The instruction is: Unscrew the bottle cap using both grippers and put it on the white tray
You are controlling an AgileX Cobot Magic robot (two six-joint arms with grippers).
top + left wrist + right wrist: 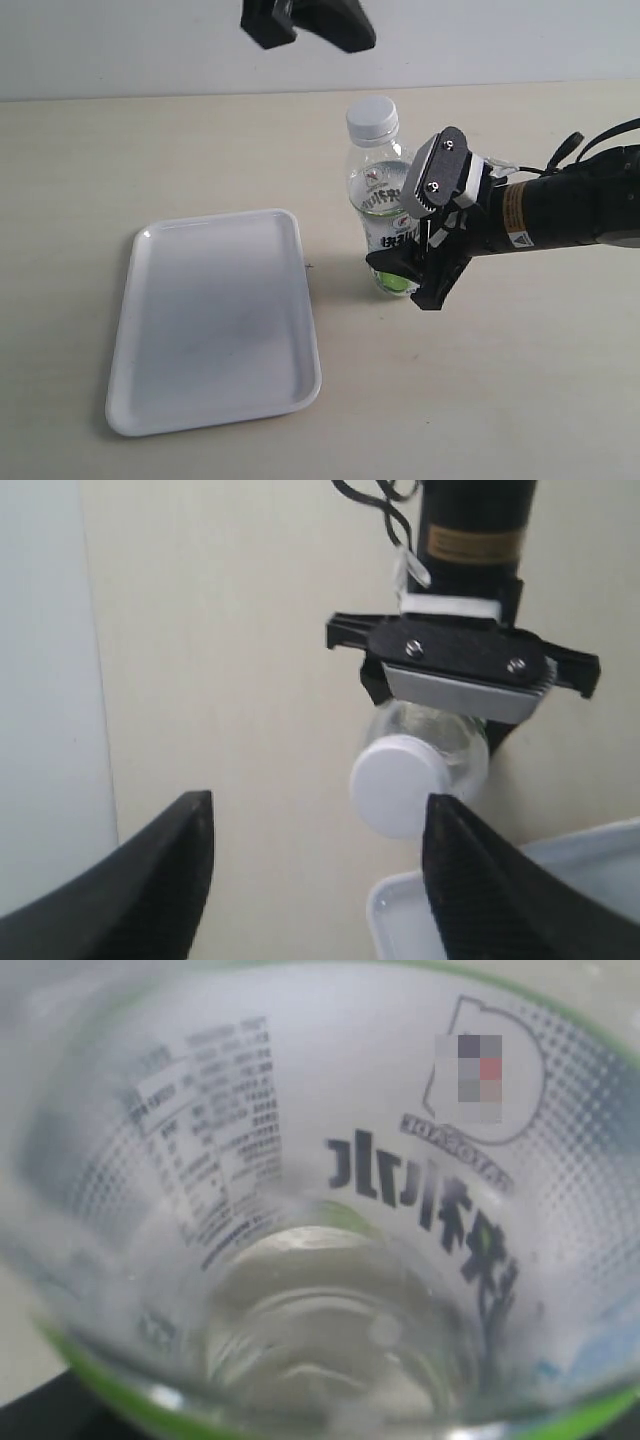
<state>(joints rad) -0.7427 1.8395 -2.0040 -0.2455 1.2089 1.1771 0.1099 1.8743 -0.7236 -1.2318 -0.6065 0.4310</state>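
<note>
The bottle (378,200), stood upright beside the tray (215,320), is gripped around its body by the right pincer (412,225); the left pincer (318,825) is held wide above the cap (372,117).

Bottle (377,192), cap (372,117), tray (214,325): one each (seemingly)
</note>
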